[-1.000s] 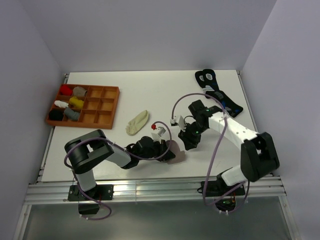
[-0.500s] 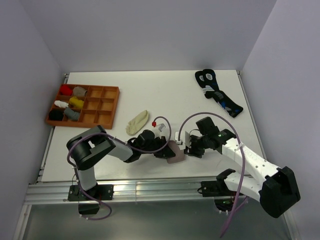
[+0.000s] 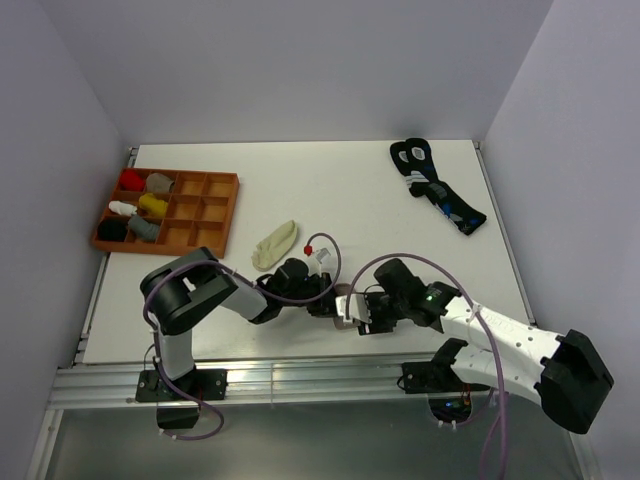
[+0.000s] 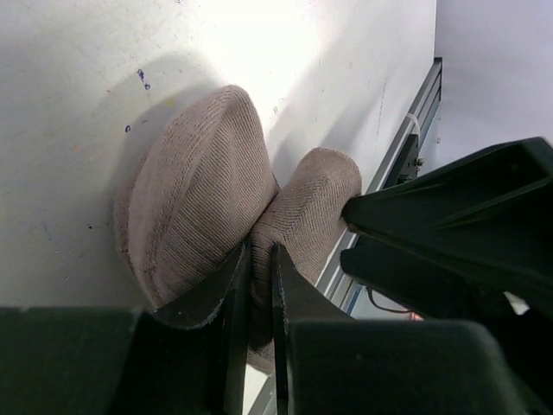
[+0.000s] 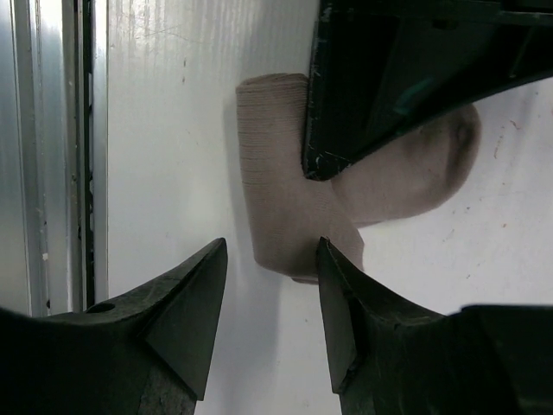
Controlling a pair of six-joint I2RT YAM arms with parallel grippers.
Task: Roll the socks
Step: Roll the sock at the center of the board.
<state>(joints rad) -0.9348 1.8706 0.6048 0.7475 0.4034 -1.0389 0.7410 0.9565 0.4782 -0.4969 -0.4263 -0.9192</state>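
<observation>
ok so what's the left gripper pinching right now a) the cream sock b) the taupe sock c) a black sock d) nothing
b: the left wrist view shows the left gripper closed on a fold of the taupe sock, while the cream sock lies apart from it.

light: bright, even | glare: white table [image 4: 285, 35] washed out | shadows: soft | near foreground: dark, blurred

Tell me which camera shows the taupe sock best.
Left wrist: the taupe sock is large and close, folded, its knit clear, pinched by the left gripper. Right wrist shows part of it, the rest hidden by the left gripper. Top external shows only a small sliver.
</observation>
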